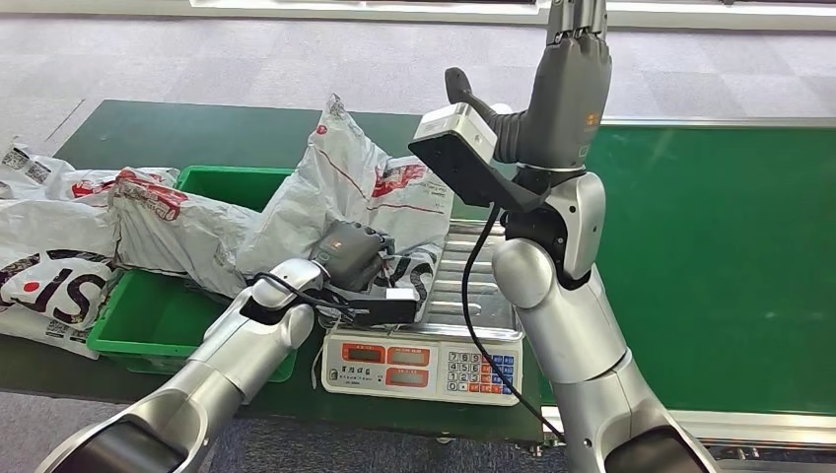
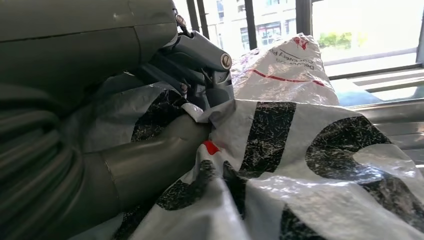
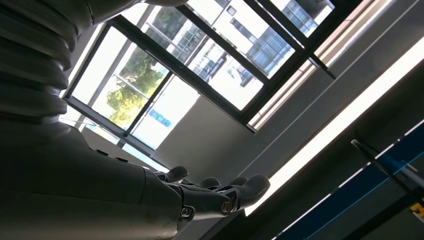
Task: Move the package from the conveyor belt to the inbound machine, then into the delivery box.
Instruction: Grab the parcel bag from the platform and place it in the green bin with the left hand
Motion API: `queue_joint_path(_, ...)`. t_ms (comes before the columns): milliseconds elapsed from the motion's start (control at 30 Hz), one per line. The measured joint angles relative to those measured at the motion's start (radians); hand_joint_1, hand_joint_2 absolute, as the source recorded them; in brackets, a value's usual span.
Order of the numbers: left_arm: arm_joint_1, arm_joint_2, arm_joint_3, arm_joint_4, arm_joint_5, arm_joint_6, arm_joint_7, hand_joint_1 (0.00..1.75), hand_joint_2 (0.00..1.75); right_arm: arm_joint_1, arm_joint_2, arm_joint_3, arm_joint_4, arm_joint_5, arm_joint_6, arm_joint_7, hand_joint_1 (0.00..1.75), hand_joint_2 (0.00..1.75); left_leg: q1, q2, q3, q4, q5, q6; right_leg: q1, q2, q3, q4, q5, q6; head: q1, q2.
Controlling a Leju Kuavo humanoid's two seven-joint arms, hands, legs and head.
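Observation:
A white plastic package (image 1: 367, 187) with red and black print stands crumpled on the steel platform of the inbound machine (image 1: 424, 367), leaning over the rim of the green delivery box (image 1: 148, 325). My left hand (image 1: 351, 254) grips the package's lower front edge. In the left wrist view the hand (image 2: 202, 62) pinches a fold of the package (image 2: 310, 165) between thumb and fingers. My right hand (image 1: 572, 84) is raised high above the belt, fingers pointing up, holding nothing. The right wrist view shows that hand (image 3: 215, 192) with fingers stretched out against the ceiling.
Other white packages (image 1: 69, 232) lie in and over the green box at the left. The green conveyor belt (image 1: 720, 256) stretches to the right of the machine. A black cable (image 1: 473, 315) hangs from my right forearm in front of the machine's keypad.

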Motion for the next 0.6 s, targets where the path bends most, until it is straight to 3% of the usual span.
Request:
queue_joint_path(100,-0.003,0.004,-0.001,-0.001,-0.019,0.017,0.015,1.75,1.75,0.004,0.002,0.0,-0.001,0.001,0.0,-0.002,0.0,1.75,0.0,0.0,0.0,0.0,0.0,0.0,0.0,0.0,0.0,0.0,0.0,0.0,0.0,0.0)
queue_joint_path(167,-0.002,0.007,0.001,-0.01,-0.032,0.094,0.038,1.75,1.75,0.008,0.002,0.0,-0.005,0.005,0.0,-0.002,0.0,1.75,0.0,0.0,0.0,0.0,0.0,0.0,0.0,0.0,0.0,0.0,0.0,0.0,0.0,0.0)
queue_joint_path(233,0.006,0.01,0.021,-0.058,-0.038,0.296,0.076,1.75,1.75,0.018,0.002,-0.001,-0.016,0.012,-0.002,0.003,0.0,1.75,0.0,0.0,0.0,0.0,0.001,-0.001,0.0,0.0,-0.001,0.0,0.0,0.0,0.0,0.0)
queue_joint_path(300,0.025,0.008,0.095,-0.173,-0.037,0.532,0.094,1.75,1.75,0.031,0.002,-0.002,-0.026,0.014,-0.013,0.005,0.0,1.75,0.0,0.001,-0.001,0.0,0.001,-0.001,0.0,0.0,-0.001,0.001,0.0,0.0,0.0,0.0)
queue_joint_path(367,0.041,0.0,0.228,-0.317,-0.026,0.641,0.067,1.75,1.75,0.038,0.002,-0.002,-0.026,0.009,-0.036,-0.002,0.0,1.75,0.0,0.002,-0.001,0.0,0.0,-0.001,0.0,0.001,-0.002,0.001,0.0,0.0,0.0,0.0)
queue_joint_path(467,0.047,-0.009,0.432,-0.476,0.01,0.632,0.015,1.75,1.75,0.04,0.003,-0.002,-0.017,0.001,-0.067,-0.012,0.0,1.75,0.0,0.003,-0.001,-0.001,0.0,-0.002,0.0,0.002,-0.003,0.001,0.0,0.0,0.0,0.0)
queue_joint_path(600,0.064,-0.008,0.576,-0.588,0.024,0.622,-0.002,1.75,1.75,0.04,0.006,-0.002,-0.008,-0.002,-0.075,-0.013,0.0,1.75,0.002,0.0,-0.001,-0.001,0.001,-0.003,0.002,-0.001,-0.002,0.001,-0.001,-0.001,0.0,0.0)
